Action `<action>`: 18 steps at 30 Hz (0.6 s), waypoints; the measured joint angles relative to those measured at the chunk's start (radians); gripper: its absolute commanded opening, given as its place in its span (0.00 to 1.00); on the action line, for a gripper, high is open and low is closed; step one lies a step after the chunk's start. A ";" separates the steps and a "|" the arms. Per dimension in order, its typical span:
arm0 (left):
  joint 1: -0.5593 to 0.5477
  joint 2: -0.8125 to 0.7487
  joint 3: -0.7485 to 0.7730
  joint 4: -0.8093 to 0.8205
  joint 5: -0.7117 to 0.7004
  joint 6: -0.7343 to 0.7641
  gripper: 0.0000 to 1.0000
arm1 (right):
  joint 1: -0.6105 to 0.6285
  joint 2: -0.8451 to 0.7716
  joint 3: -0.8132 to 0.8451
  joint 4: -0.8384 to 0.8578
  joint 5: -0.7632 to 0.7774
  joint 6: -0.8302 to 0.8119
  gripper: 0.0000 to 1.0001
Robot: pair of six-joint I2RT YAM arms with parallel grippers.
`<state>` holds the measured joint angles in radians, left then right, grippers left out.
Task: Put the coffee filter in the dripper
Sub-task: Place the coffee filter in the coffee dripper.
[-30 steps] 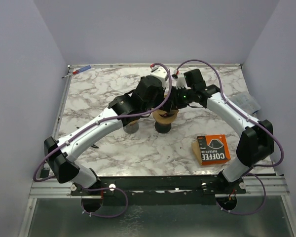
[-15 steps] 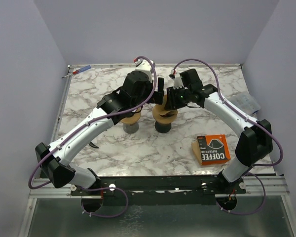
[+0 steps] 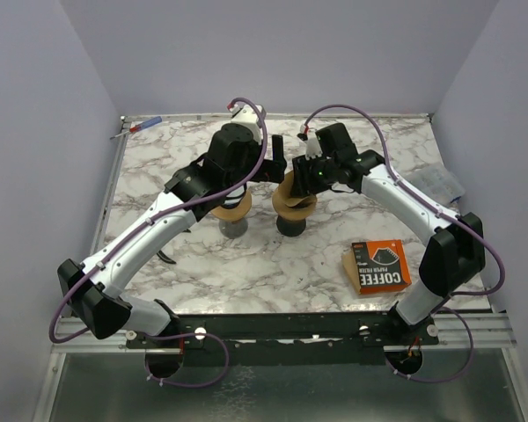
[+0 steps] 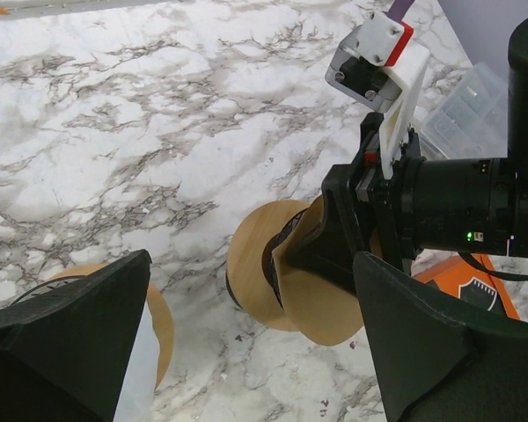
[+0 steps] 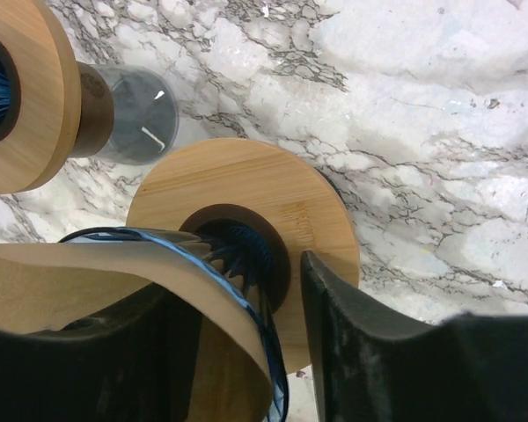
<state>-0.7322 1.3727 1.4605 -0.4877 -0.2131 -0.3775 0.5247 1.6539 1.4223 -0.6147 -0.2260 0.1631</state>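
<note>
The dripper (image 3: 292,209) stands mid-table, a glass cone with blue ribs in a round wooden collar (image 5: 246,189), also seen in the left wrist view (image 4: 251,264). The brown paper coffee filter (image 5: 114,272) sits tilted in its mouth, one side sticking up above the rim (image 4: 330,303). My right gripper (image 3: 303,178) is down at the dripper, open: one finger lies inside the filter, while the other finger (image 5: 361,343) stands outside with a narrow gap to the glass wall. My left gripper (image 3: 275,156) hovers wide open behind and left of the dripper, holding nothing.
A second dripper with a wooden collar (image 3: 233,209) stands just left of the first one (image 5: 26,97). An orange coffee filter box (image 3: 380,266) lies front right. A clear plastic box (image 3: 442,182) is at the right edge, a pen (image 3: 141,127) at the back left corner.
My left arm has drawn back up and to the left, away from the dripper, its jaws fully spread. The right gripper's jaws have widened around the filter.
</note>
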 measured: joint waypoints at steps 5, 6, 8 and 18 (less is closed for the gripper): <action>0.005 0.000 -0.018 0.001 0.023 -0.004 0.99 | 0.006 -0.005 0.008 -0.009 0.001 -0.006 0.66; 0.005 0.000 -0.021 0.001 0.027 -0.004 0.99 | 0.006 -0.008 0.008 -0.011 0.001 -0.006 0.67; 0.006 0.000 -0.029 0.001 0.035 -0.004 0.99 | 0.006 -0.016 0.008 -0.020 0.002 -0.005 0.69; 0.010 0.000 -0.034 0.001 0.057 -0.003 0.99 | 0.005 -0.076 0.049 -0.053 0.025 -0.004 0.73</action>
<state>-0.7219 1.3731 1.4261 -0.4870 -0.1562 -0.3809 0.5301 1.5780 1.4715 -0.6682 -0.2008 0.1593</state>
